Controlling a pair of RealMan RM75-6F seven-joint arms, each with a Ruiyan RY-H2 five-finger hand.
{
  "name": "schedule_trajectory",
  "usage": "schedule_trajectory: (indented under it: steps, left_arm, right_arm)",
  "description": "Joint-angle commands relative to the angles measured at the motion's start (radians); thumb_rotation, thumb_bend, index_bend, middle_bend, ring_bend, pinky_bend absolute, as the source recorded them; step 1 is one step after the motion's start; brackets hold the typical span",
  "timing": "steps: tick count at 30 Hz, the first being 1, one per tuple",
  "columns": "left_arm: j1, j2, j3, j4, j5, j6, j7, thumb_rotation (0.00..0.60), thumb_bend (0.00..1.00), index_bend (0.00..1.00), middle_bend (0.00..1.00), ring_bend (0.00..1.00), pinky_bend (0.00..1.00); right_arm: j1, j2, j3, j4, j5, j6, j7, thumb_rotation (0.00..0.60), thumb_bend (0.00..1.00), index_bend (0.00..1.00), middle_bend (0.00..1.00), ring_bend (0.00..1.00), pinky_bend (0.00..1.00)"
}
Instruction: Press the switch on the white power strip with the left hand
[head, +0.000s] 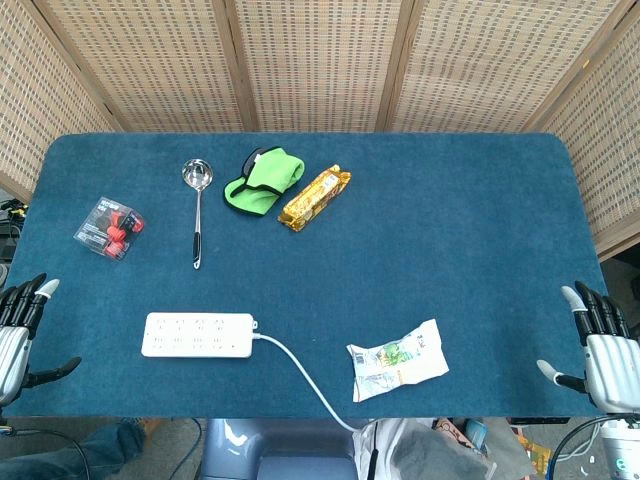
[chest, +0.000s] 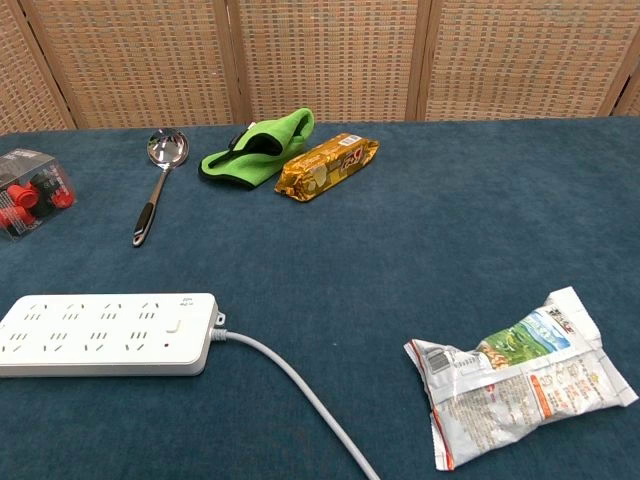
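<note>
Power strip (chest: 105, 333) crosswise (cord end rightward)

A dark blue, felt-covered surface (head: 460, 230) is seen, backed by woven screens. At its near left side a white power strip (head: 198, 335) is laid flat, its switch (chest: 173, 325) set near the end from which a white cord (head: 305, 375) is led off over the near edge. To the right of it, well apart, a crumpled white snack bag (head: 398, 360) is placed. Along the far side, from left to right, a clear box of red and black pieces (head: 108, 229), a metal ladle with a black handle (head: 197, 205), a green cloth with black trim (head: 262, 181) and, just beside the cloth, a golden biscuit packet (head: 314, 197) are set out.
</note>
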Motion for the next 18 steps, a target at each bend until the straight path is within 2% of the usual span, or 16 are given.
schedule_trajectory:
  steps: [1,7,8,9,10,11,12,13,14,15,16,17,18]
  left_arm:
    - [0.0,-0.001,0.0,0.001,0.0,-0.001,0.0,0.579,0.0,0.0,0.0,0.0,0.0]
    - [-0.004,0.002,0.006,-0.005,-0.006,-0.019,0.014,0.585,0.0,0.0,0.0,0.0,0.0]
    - [-0.006,-0.002,0.002,-0.007,-0.011,-0.019,0.014,0.591,0.0,0.0,0.05,0.02,0.0]
    - [-0.009,-0.012,-0.006,-0.005,-0.014,-0.015,0.014,0.598,0.0,0.0,0.24,0.18,0.09]
    - [-0.012,-0.026,-0.012,-0.002,-0.023,-0.018,0.013,0.599,0.0,0.0,0.4,0.33,0.22]
    - [-0.022,-0.039,-0.011,-0.005,-0.035,-0.044,-0.002,0.6,0.0,0.0,0.67,0.61,0.47]
    - [-0.033,-0.045,-0.009,-0.005,-0.041,-0.069,-0.009,0.6,0.0,0.0,0.86,0.85,0.75]
    - [-0.044,-0.051,-0.009,-0.003,-0.05,-0.093,-0.002,0.6,0.02,0.0,0.92,0.93,0.88]
    - [-0.059,-0.071,-0.014,0.008,-0.051,-0.107,0.029,0.6,0.14,0.0,0.98,0.99,0.97]
    - [-0.071,-0.095,-0.018,0.023,-0.041,-0.112,0.052,0.6,0.34,0.0,1.0,1.0,1.0]
    - [-0.084,-0.121,-0.015,0.034,-0.032,-0.13,0.056,0.6,0.51,0.0,1.0,1.0,1.0]
    - [-0.105,-0.145,-0.005,0.038,-0.026,-0.175,0.039,0.6,0.76,0.0,1.0,1.0,1.0]
    - [-0.125,-0.158,0.004,0.033,-0.028,-0.222,0.03,0.6,0.92,0.0,1.0,1.0,1.0]
  right_arm:
    - [0.0,0.001,0.0,0.0,0.0,0.0,0.002,0.6,0.0,0.0,0.0,0.0,0.0]
    - [-0.001,0.002,-0.001,-0.002,-0.004,0.003,0.004,0.6,0.0,0.0,0.0,0.0,0.0]
    - [-0.001,0.003,-0.001,-0.004,-0.005,0.003,0.005,0.6,0.0,0.0,0.0,0.0,0.0]
    - [-0.001,0.003,-0.001,-0.005,-0.006,0.003,0.006,0.6,0.0,0.0,0.0,0.0,0.0]
    - [-0.001,0.004,0.0,-0.007,-0.005,0.003,0.006,0.6,0.0,0.0,0.0,0.0,0.0]
    - [-0.001,0.005,0.0,-0.008,-0.003,0.002,0.008,0.6,0.0,0.0,0.0,0.0,0.0]
    - [-0.001,0.005,0.0,-0.008,-0.002,0.001,0.01,0.6,0.0,0.0,0.0,0.0,0.0]
    - [-0.001,0.006,0.001,-0.008,0.0,0.001,0.011,0.6,0.0,0.0,0.0,0.0,0.0]
    - [-0.001,0.007,0.002,-0.007,0.003,0.0,0.012,0.6,0.0,0.0,0.0,0.0,0.0]
    - [-0.001,0.007,0.003,-0.007,0.005,-0.001,0.014,0.6,0.0,0.0,0.0,0.0,0.0]
    - [0.0,0.007,0.003,-0.007,0.008,-0.003,0.016,0.6,0.0,0.0,0.0,0.0,0.0]
    - [0.001,0.008,0.004,-0.006,0.01,-0.006,0.019,0.6,0.0,0.0,0.0,0.0,0.0]
    - [0.002,0.009,0.004,-0.006,0.011,-0.008,0.02,0.6,0.0,0.0,0.0,0.0,0.0]
